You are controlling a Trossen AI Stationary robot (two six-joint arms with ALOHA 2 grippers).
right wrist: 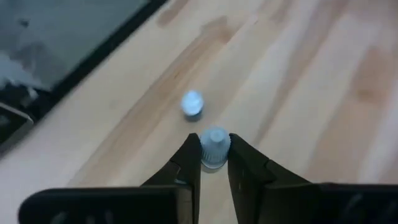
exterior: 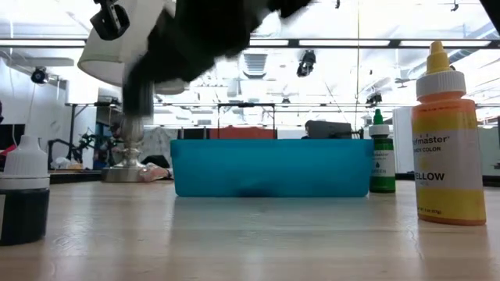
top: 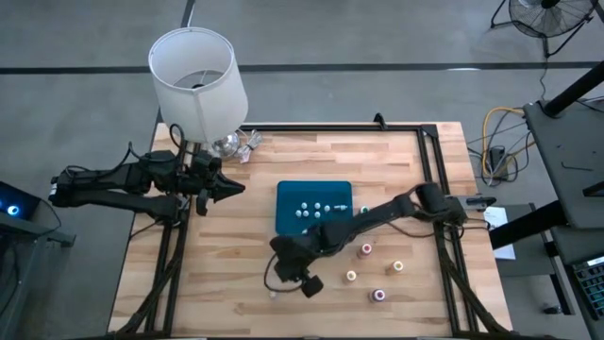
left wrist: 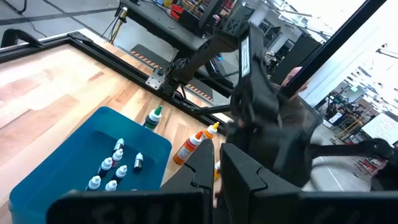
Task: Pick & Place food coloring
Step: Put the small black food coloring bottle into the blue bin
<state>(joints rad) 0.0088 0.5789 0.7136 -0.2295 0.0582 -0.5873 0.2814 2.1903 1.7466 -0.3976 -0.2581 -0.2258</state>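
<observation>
My right gripper is shut on a small food coloring bottle with a white cap, above the table near the front, left of the middle. Just beyond it another white-capped bottle stands on its base on the wood; its body is dark. The blue tray in the middle of the table holds several more small bottles. My left gripper waits shut at the table's left edge. My right gripper pinches the bottle's white cap between its two fingertips. The fingers slant down at it from the table's right. The bottle's body is hidden under the cap and fingers. Whether its base is clear of the wood cannot be told.
Several loose bottles stand right of my right gripper on the wood, with a green one beside the tray and a yellow one nearer the front. A white lamp stands at the far left.
</observation>
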